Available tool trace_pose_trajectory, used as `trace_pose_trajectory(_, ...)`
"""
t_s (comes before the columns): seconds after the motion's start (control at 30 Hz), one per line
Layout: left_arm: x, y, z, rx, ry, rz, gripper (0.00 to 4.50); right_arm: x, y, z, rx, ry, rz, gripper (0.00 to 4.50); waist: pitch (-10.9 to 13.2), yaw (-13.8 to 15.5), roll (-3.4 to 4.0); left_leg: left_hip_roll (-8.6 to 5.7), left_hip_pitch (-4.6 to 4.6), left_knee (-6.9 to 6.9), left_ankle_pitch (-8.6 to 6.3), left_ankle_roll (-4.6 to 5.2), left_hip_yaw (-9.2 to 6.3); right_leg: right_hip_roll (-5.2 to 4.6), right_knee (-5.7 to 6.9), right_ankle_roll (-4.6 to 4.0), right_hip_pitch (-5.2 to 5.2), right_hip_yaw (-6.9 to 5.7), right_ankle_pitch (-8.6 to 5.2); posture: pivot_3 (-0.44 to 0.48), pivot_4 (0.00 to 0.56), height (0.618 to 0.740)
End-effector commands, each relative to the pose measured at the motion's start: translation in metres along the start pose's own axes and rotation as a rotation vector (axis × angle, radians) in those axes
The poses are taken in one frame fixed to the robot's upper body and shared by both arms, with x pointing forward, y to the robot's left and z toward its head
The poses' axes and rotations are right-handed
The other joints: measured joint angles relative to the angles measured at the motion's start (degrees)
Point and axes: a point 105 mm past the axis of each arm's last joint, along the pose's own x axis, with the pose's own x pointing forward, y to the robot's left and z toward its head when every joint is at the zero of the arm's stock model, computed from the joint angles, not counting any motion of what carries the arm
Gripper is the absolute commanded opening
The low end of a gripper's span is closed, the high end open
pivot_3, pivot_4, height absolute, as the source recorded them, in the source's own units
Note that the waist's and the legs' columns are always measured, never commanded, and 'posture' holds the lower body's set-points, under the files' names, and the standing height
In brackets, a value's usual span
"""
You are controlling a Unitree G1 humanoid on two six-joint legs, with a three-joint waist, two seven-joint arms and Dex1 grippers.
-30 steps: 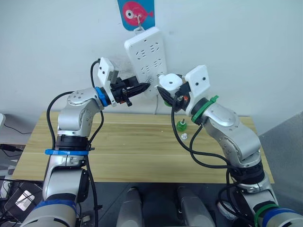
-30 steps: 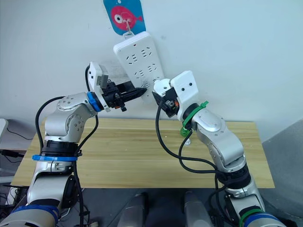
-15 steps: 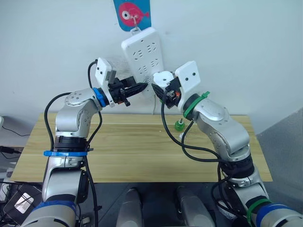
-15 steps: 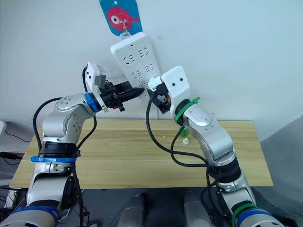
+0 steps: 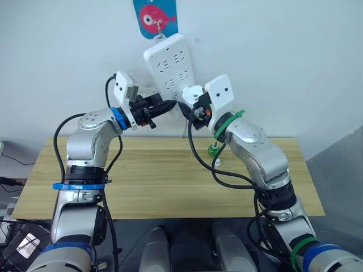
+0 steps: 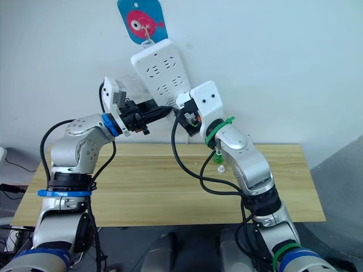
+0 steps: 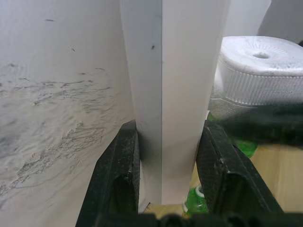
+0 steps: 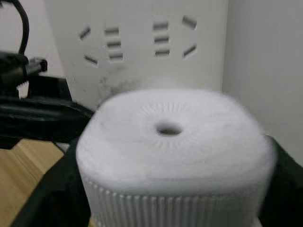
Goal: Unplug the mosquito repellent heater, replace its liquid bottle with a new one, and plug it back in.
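Heater [image 5: 191,94] nearer power strip [image 5: 169,65]

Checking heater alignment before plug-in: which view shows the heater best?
Right wrist view: the heater sits close, top hole visible, between the right gripper's fingers, facing the power strip. Left wrist view shows its side; eye views show it small.

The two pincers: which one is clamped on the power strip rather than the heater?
The left pincer: its fingers grip the edge of the white power strip, while the right pincer holds the mosquito repellent heater.
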Motion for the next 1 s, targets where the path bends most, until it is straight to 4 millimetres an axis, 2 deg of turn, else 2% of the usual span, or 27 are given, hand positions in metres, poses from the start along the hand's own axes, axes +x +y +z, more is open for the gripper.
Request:
trace_pose_trajectory(0.03, 0.000, -0.001, -0.009, 0.041, 0.050, 0.011, 1.33, -0.018, 0.003, 0.010, -0.045, -0.034, 0.034, 4.50, 0.00, 0.38, 0.00, 0.00, -0.05, -0.01, -0.01, 0.00, 0.00, -0.01, -0.09, 0.00, -0.01, -0.01, 0.00, -0.044, 0.230, 0.735)
trace_pose_trajectory(0.2, -0.009, 0.012, -0.011, 0.079, 0.051, 0.091, 1.33, -0.044, 0.012, 0.004, -0.059, -0.008, 0.083, 4.50, 0.00, 0.43, 0.00, 0.01, -0.18, -0.18, -0.03, 0.01, 0.02, -0.07, -0.51, -0.01, -0.01, -0.08, 0.01, -0.040, 0.229, 0.735)
trace_pose_trajectory(0.33, -0.025, 0.015, -0.014, 0.132, 0.078, 0.131, 2.64, -0.053, 0.026, 0.004, -0.060, -0.004, 0.140, 4.50, 0.00, -0.18, 0.00, 0.03, -0.12, -0.11, -0.01, 0.03, 0.04, -0.02, -0.40, 0.00, -0.01, 0.00, 0.01, -0.037, 0.230, 0.735)
trace_pose_trajectory(0.5, -0.056, 0.011, -0.021, 0.200, 0.132, 0.193, 4.18, -0.059, 0.045, 0.005, -0.037, -0.015, 0.245, 4.50, 0.00, -0.56, 0.00, 0.08, -0.14, -0.18, -0.01, 0.02, 0.02, 0.01, -0.40, -0.01, -0.05, -0.03, 0.01, -0.005, 0.224, 0.735)
trace_pose_trajectory(0.53, -0.063, 0.009, -0.023, 0.209, 0.142, 0.205, 4.49, -0.059, 0.049, 0.005, -0.034, -0.020, 0.271, 4.33, 0.00, -0.49, 0.00, 0.10, -0.17, -0.20, -0.01, 0.02, 0.01, 0.00, -0.42, -0.01, -0.09, -0.04, 0.01, 0.001, 0.224, 0.735)
trace_pose_trajectory(0.6, -0.075, 0.003, -0.025, 0.226, 0.144, 0.228, 4.50, -0.058, 0.054, 0.007, -0.017, -0.033, 0.295, 3.90, 0.00, -0.34, -0.01, 0.09, -0.17, -0.24, -0.01, 0.02, 0.02, -0.02, -0.46, -0.01, -0.09, -0.04, 0.01, 0.012, 0.226, 0.735)
trace_pose_trajectory(0.8, -0.099, -0.029, -0.033, 0.241, 0.139, 0.218, 4.50, -0.049, 0.059, 0.010, 0.009, -0.058, 0.308, 1.75, -0.01, 0.50, -0.01, 0.10, -0.17, -0.24, -0.01, 0.01, 0.05, -0.03, -0.48, -0.01, -0.09, -0.02, 0.01, 0.045, 0.232, 0.735)
trace_pose_trajectory(0.93, -0.110, -0.052, -0.035, 0.227, 0.110, 0.249, 4.50, -0.039, 0.063, 0.010, 0.010, -0.074, 0.305, 0.15, -0.01, 1.02, -0.02, 0.11, -0.17, -0.23, -0.01, 0.01, 0.08, -0.03, -0.52, -0.01, -0.09, 0.01, 0.01, 0.074, 0.233, 0.735)
trace_pose_trajectory(1.0, -0.113, -0.060, -0.033, 0.228, 0.090, 0.263, 4.50, -0.033, 0.063, 0.011, 0.009, -0.084, 0.294, 0.07, -0.01, 1.37, -0.02, 0.10, -0.17, -0.23, -0.01, 0.01, 0.09, -0.04, -0.54, -0.01, -0.09, 0.02, 0.01, 0.080, 0.233, 0.735)
